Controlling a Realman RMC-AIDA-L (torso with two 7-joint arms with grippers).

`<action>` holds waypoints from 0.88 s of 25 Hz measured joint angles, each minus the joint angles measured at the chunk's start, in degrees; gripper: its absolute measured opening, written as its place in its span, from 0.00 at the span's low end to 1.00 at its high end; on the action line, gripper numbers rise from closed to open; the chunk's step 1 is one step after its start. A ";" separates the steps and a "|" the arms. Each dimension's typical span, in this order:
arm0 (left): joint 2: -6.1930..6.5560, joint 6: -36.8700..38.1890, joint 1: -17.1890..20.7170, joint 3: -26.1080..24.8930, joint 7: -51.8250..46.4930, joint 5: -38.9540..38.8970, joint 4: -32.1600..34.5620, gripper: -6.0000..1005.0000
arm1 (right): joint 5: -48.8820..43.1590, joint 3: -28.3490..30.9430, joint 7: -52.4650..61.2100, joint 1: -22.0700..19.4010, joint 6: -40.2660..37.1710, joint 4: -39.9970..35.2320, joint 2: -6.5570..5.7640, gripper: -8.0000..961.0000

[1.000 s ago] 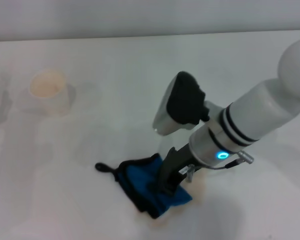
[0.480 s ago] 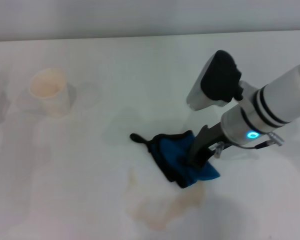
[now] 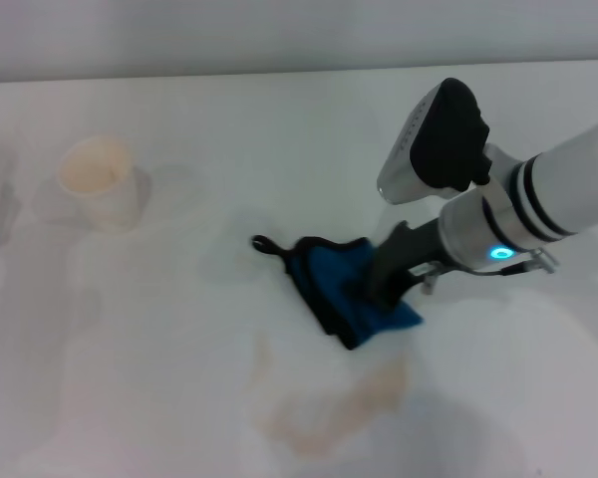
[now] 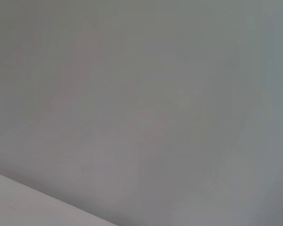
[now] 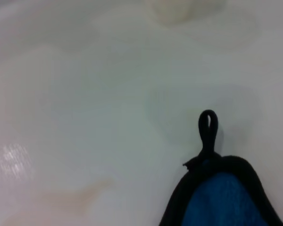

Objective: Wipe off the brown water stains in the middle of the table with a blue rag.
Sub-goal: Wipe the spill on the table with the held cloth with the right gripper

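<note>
1. Since 0.5 s ago my right hand (image 3: 379,294) has pulled the blue rag (image 3: 339,289) a bit toward the far edge and toward my left; the loop tab went with it. A sec ago the rag lay lower in the head view, over where the stain now shows.
2. Right hand is clamped on the blue rag, fingers pressing it onto the desk (image 3: 279,129). Rag lies flat, mid-desk, black loop pointing to my left.
3. Key relation: the brown water stains (image 3: 329,408) lie on the near side of the rag, toward my body, close but apart from its near corner. So I judge the next stroke has to drag back toward me, over the tan patch.
4. Stain's long axis runs roughly left-right and it's wider than the rag, so prob. more than one pass.
5. Right arm is the nearer one; left hand isn't visible, and its wrist cam shows only blank grey.
6. Count: 1 rag, 1 stain patch w/ ragged lobes, 1 cream paper cup (image 3: 98,179) well apart at far left, 1 arm in sight.
7. Task looks part done: stain still plainly there.
</note>
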 joint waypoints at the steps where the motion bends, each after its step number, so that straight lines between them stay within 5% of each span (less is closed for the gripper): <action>1: -0.02 -0.01 0.00 0.01 0.00 0.00 -0.03 0.86 | 1.88 -0.70 -1.76 -0.63 1.31 0.00 0.09 0.10; 6: -0.12 -0.01 -0.01 0.01 0.00 0.00 -0.18 0.86 | 14.01 -4.05 -13.88 -3.66 5.04 0.75 0.19 0.10; 16: -0.14 -0.01 -0.46 0.00 0.00 0.00 -0.50 0.86 | 18.16 -11.47 -16.32 -3.99 7.21 4.24 0.28 0.10; 22: -0.14 0.00 -0.53 0.01 0.00 0.00 -0.50 0.86 | 30.43 -16.08 -28.20 -5.40 5.72 5.48 0.32 0.10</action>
